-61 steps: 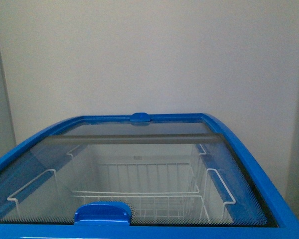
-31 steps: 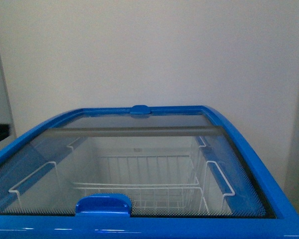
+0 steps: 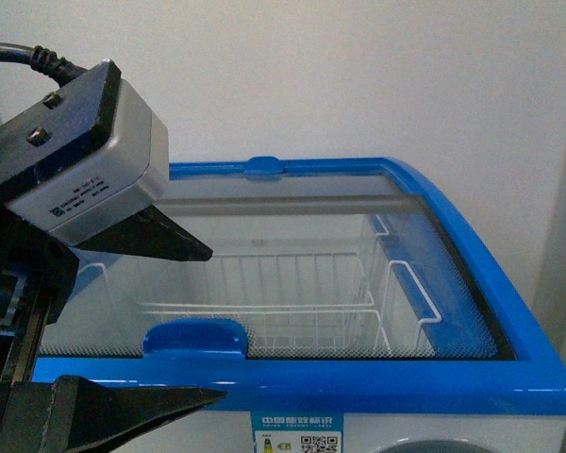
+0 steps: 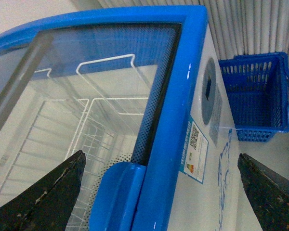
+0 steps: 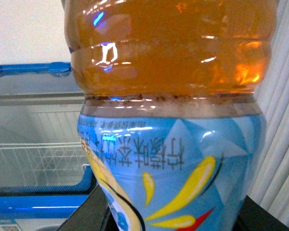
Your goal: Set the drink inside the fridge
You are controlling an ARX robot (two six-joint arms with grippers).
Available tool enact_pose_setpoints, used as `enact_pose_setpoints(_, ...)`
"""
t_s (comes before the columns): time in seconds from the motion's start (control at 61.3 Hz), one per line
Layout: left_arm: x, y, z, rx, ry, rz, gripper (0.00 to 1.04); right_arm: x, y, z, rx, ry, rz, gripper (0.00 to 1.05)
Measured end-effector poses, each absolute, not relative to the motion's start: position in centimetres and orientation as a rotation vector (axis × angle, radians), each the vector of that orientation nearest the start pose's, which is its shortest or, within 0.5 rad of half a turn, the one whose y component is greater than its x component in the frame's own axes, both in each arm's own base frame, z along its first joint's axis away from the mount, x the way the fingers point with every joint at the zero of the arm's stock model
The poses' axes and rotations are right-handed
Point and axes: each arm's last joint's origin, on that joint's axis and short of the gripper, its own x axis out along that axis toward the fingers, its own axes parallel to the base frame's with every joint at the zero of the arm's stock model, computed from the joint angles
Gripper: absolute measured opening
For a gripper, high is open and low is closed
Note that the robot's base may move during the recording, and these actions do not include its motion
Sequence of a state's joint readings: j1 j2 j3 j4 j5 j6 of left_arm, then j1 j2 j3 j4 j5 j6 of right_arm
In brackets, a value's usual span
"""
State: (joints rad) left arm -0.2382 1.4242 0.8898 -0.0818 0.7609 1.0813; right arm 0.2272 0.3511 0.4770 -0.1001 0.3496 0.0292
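Straight ahead in the front view stands the fridge [image 3: 472, 373], its glass lid [image 3: 292, 226] drawn across the opening, with the blue handle [image 3: 194, 338] at the near rim. A white wire basket [image 3: 264, 307] shows through the glass. The left end effector [image 3: 217, 326] hangs over the near left corner, its jaws spread wide and empty.

From the left wrist, both dark fingers [image 4: 53, 192] frame the fridge's rim, and a blue plastic basket [image 4: 257, 96] sits on the floor beside the fridge.

From the right wrist, the drink [image 5: 168, 48] fills the view, amber liquid above a light-blue label, clamped in the right end effector [image 5: 173, 219], just outside the fridge.
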Motion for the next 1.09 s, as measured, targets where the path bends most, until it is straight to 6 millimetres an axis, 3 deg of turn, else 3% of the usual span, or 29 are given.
enact_pose_setpoints(0.293, 29.8, -8.7, 23.1, 0.891, 0.030, -1.206, 0.97, 10.2, 1.3, 28.7, 0.036, -0.026, -0.122, 0.37)
enact_pose_setpoints(0.864, 37.2, -7.2, 21.8, 1.002, 0.073, -1.104, 0.97, 10.2, 1.3, 28.7, 0.036, -0.026, -0.122, 0.37)
enact_pose_setpoints(1.092, 40.4, -7.2, 21.6, 0.952, 0.036, -1.120, 0.97, 10.2, 1.3, 28.7, 0.036, -0.026, -0.121, 0.37)
